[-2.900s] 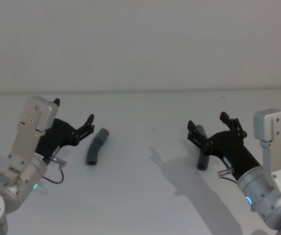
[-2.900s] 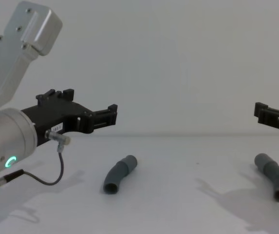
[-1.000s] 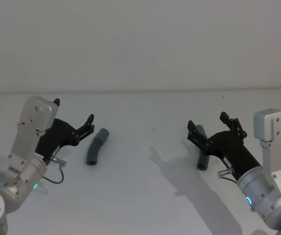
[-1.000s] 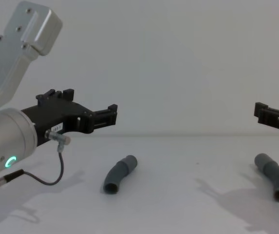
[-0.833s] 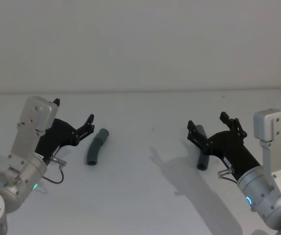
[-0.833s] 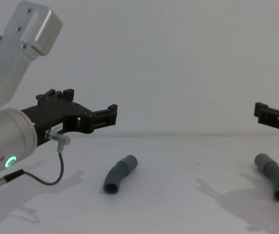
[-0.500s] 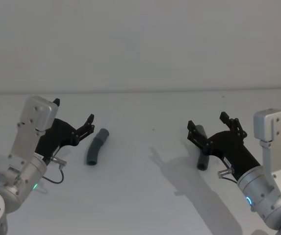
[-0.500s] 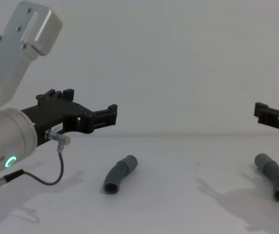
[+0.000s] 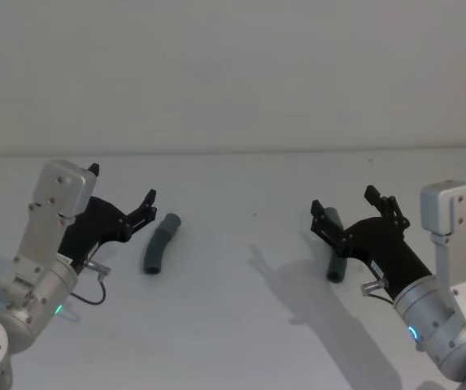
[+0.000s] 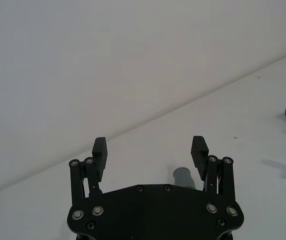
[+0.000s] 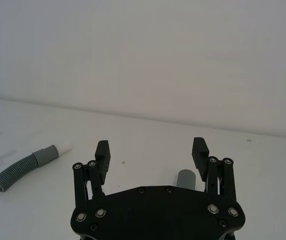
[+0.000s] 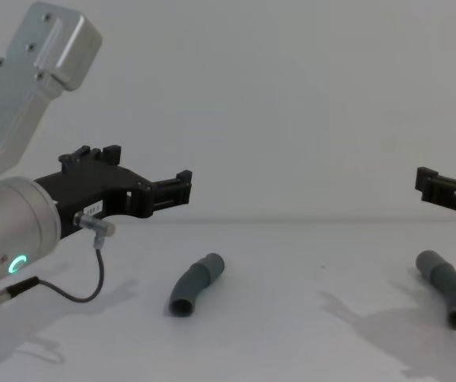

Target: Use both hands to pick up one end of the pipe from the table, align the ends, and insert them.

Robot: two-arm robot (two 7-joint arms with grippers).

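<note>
Two dark grey bent pipe pieces lie apart on the white table point(image 9: 241, 325). The left piece point(image 9: 158, 244) point(image 12: 195, 284) rests just right of my left gripper point(image 9: 123, 183) point(image 12: 144, 171), which hovers open and holds nothing. In the right wrist view this piece point(image 11: 28, 165) shows a ribbed middle and a white tip point(image 11: 64, 148). The right piece point(image 9: 335, 252) point(image 12: 448, 288) lies under my right gripper point(image 9: 344, 201), also open, and is partly hidden by it. One end of a piece peeks past the fingers of each gripper: left point(image 10: 149, 147) over end point(image 10: 183, 176), right point(image 11: 151, 148) over end point(image 11: 186, 178).
A pale wall point(image 9: 233, 73) rises behind the table's far edge. White tabletop point(image 12: 307, 318) stretches between the two pieces. A thin cable point(image 12: 68, 296) loops under the left wrist.
</note>
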